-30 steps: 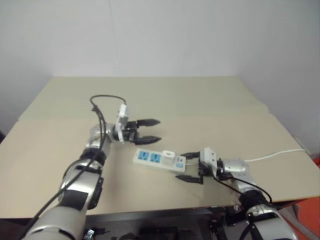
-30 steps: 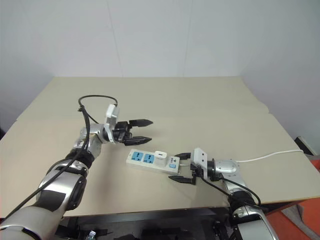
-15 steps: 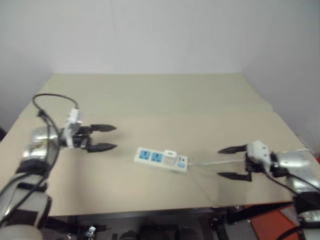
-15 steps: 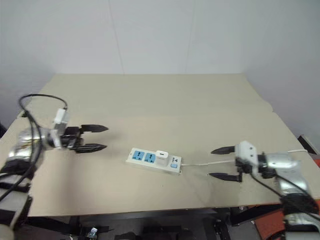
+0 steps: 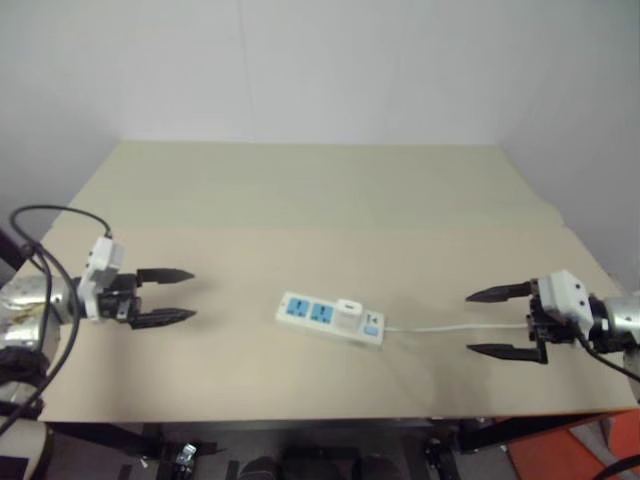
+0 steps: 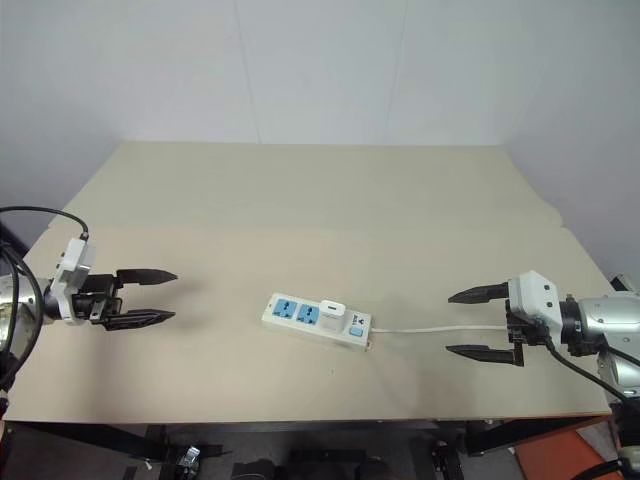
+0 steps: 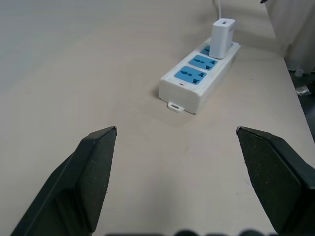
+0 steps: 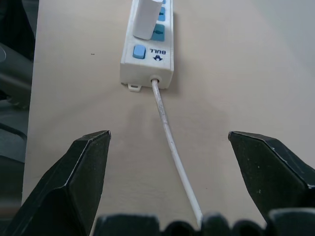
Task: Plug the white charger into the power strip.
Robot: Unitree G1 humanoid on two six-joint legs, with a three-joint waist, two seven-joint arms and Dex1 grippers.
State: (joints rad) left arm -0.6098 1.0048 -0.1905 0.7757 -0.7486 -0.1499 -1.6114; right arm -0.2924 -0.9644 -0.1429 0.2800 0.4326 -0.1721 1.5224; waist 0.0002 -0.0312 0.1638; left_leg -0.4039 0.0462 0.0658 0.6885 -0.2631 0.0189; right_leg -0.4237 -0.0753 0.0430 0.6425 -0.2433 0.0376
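The power strip [image 6: 300, 313] lies flat near the middle of the tan table. The white charger [image 6: 331, 312] stands upright in its socket beside the switch end, and two blue socket faces beside it are bare. My left gripper [image 6: 173, 295] hovers open far to the strip's left, pointing toward it with nothing between its fingers. My right gripper [image 6: 449, 323] is open and empty far to the strip's right, above the thin white cord [image 6: 420, 328]. The left wrist view shows the strip [image 7: 199, 78] and charger [image 7: 222, 37] well ahead. In the right wrist view the charger [image 8: 147, 17] stands just past the strip's switch [image 8: 139, 51].
The tan table [image 6: 330, 200] reaches back to a white wall. Its front edge runs just below both grippers. The cord [image 8: 170, 142] trails from the strip's switch end toward the table's right side, passing under my right gripper.
Both arms have swung outward from the strip, the left one to the left and the right one to the right and upward. Both grippers stayed open. The strip and charger kept their place.
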